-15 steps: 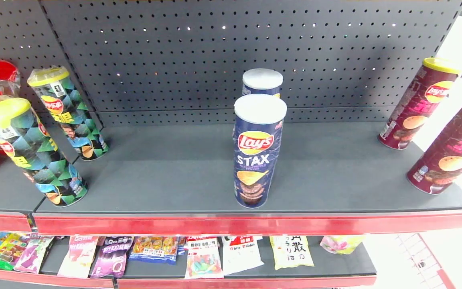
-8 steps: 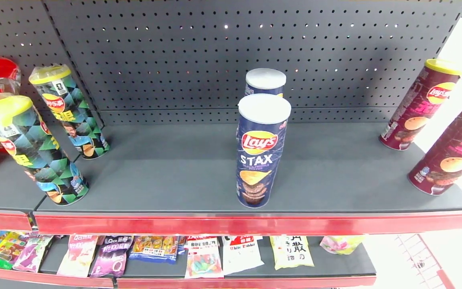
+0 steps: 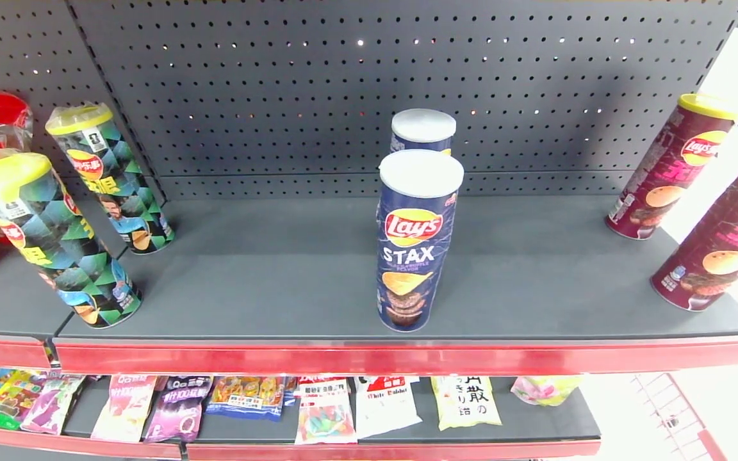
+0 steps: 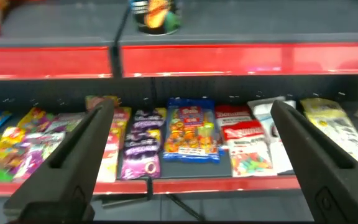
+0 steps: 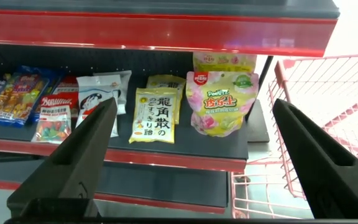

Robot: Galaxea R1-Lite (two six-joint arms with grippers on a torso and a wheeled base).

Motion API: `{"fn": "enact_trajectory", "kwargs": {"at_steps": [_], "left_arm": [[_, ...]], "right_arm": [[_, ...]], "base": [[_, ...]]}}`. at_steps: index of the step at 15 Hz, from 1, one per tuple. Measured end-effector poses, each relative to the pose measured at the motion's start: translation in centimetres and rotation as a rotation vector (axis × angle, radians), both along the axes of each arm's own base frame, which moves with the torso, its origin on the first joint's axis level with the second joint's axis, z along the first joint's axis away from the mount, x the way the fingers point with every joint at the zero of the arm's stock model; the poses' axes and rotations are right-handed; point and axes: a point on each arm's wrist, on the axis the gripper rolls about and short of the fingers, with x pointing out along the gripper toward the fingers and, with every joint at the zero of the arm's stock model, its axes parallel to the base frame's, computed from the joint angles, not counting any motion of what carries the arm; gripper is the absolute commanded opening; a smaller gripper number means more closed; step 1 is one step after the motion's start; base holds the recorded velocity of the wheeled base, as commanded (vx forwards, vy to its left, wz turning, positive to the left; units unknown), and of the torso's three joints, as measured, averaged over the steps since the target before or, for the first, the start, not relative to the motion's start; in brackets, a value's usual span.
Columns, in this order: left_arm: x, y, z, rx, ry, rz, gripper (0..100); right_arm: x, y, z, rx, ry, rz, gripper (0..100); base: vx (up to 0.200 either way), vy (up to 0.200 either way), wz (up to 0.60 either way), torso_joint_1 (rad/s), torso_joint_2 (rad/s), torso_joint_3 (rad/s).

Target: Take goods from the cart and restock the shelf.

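Cart (image 5: 331, 124) lies beyond right tool (image 5: 194, 104).

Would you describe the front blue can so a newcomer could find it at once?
On the upper shelf with the red edge, two white-lidded blue cans stand mid-shelf, one behind the other. The front blue can is nearer that edge; the rear can is mostly hidden.
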Motion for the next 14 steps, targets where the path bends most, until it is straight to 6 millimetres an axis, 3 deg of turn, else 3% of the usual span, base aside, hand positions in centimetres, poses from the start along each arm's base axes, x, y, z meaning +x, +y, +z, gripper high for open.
{"fn": "enact_trajectory", "kwargs": {"at_steps": [14], "left_arm": [[0.00, 0.06, 0.00, -0.018, 0.001, 0.028, 100]], "right_arm": [[0.00, 0.00, 0.00, 0.000, 0.000, 0.000, 100]], "base": [[0.000, 0.000, 0.00, 0.000, 0.00, 0.000]]}}
